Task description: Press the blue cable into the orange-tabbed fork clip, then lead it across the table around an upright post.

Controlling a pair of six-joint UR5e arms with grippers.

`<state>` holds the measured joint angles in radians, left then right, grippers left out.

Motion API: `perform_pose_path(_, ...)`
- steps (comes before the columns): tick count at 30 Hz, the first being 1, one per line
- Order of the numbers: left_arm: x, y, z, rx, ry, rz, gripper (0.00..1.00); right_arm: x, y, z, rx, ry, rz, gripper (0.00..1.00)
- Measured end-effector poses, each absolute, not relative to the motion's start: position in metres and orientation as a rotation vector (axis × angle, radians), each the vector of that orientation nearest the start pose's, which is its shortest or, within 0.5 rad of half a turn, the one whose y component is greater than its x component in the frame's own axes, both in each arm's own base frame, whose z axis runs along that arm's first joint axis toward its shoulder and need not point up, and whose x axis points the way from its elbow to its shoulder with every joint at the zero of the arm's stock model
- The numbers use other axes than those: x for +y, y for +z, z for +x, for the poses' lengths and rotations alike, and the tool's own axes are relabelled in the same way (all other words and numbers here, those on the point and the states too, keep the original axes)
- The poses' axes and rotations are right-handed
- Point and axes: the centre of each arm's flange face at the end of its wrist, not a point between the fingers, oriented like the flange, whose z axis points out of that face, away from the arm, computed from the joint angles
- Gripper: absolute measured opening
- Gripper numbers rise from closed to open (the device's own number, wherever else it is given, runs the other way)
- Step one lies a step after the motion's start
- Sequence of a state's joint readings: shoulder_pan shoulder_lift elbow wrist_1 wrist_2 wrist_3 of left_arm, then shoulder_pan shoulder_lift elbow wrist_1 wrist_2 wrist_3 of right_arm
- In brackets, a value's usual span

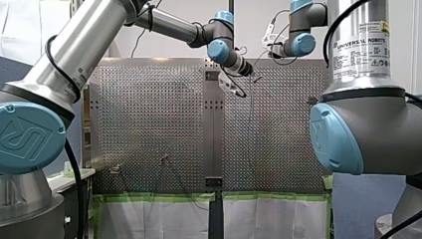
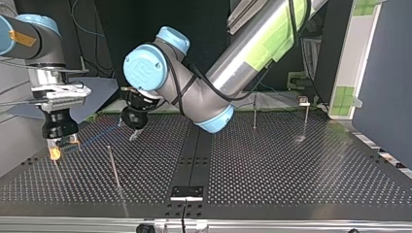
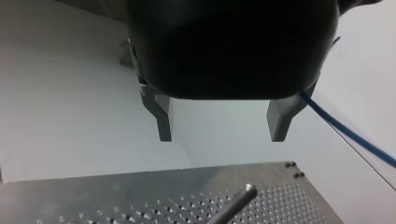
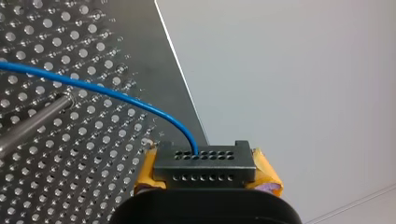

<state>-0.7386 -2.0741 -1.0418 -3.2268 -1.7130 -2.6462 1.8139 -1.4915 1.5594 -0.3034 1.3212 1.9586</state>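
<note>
While clamping cable (image 4: 116, 98) in right gripper (image 2: 58, 151) at left of top view, holds left gripper (image 3: 219, 126) wide, empty. Likely routing step; next calls for swinging cable round post (image 2: 114, 167).

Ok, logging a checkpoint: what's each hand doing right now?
Left hand: open, empty.
Right hand: shut on the blue cable.
</note>
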Motion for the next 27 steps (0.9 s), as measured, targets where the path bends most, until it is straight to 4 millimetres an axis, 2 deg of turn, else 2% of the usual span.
perform_pose_path(7, -0.552, 0.441, 0.431, 1.725, -1.264, -0.448, 0.98, -0.487, 0.485, 0.285, -1.068, 1.957, 1.279, 0.00)
perform_pose_path(8, -0.552, 0.441, 0.431, 1.723, -1.259, -0.449, 0.91, -0.487, 0.485, 0.285, -1.068, 1.957, 1.279, 0.00)
perform_pose_path(9, -0.551, 0.441, 0.431, 1.722, -1.251, -0.450, 0.76, -0.487, 0.485, 0.285, -1.068, 1.957, 1.279, 0.00)
perform_pose_path(10, -0.550, 0.441, 0.432, 1.721, -1.236, -0.451, 0.76, -0.487, 0.485, 0.285, -1.068, 1.957, 1.279, 0.00)
perform_pose_path(12, -0.548, 0.440, 0.432, 1.722, -1.211, -0.451, 0.62, -0.487, 0.485, 0.285, -1.068, 1.958, 1.280, 0.00)
perform_pose_path(13, -0.547, 0.440, 0.432, 1.721, -1.192, -0.451, 0.62, -0.487, 0.485, 0.285, -1.068, 1.958, 1.281, 0.00)
perform_pose_path(14, -0.546, 0.440, 0.432, 1.721, -1.178, -0.449, 0.56, -0.487, 0.485, 0.286, -1.068, 1.958, 1.281, 0.00)
perform_pose_path(15, -0.545, 0.439, 0.432, 1.720, -1.164, -0.447, 0.46, -0.487, 0.485, 0.286, -1.067, 1.958, 1.281, 0.00)
perform_pose_path(16, -0.544, 0.439, 0.433, 1.722, -1.145, -0.444, 0.46, -0.487, 0.485, 0.286, -1.067, 1.959, 1.281, 0.00)
perform_pose_path(17, -0.543, 0.438, 0.433, 1.724, -1.129, -0.442, 0.26, -0.487, 0.485, 0.286, -1.067, 1.959, 1.281, 0.00)
perform_pose_path(18, -0.542, 0.438, 0.433, 1.726, -1.115, -0.440, 0.10, -0.487, 0.485, 0.286, -1.067, 1.959, 1.281, 0.00)
perform_pose_path(19, -0.541, 0.438, 0.432, 1.729, -1.101, -0.437, 0.10, -0.487, 0.485, 0.286, -1.067, 1.959, 1.281, 0.00)
perform_pose_path(20, -0.541, 0.437, 0.432, 1.730, -1.093, -0.435, 0.03, -0.486, 0.485, 0.286, -1.066, 1.959, 1.281, 0.00)
perform_pose_path(21, -0.540, 0.437, 0.432, 1.731, -1.088, -0.433, 0.00, -0.486, 0.485, 0.286, -1.067, 1.959, 1.281, 0.00)
perform_pose_path(27, -0.541, 0.438, 0.433, 1.730, -1.085, -0.413, 0.00, -0.486, 0.485, 0.287, -1.066, 1.960, 1.282, 0.00)
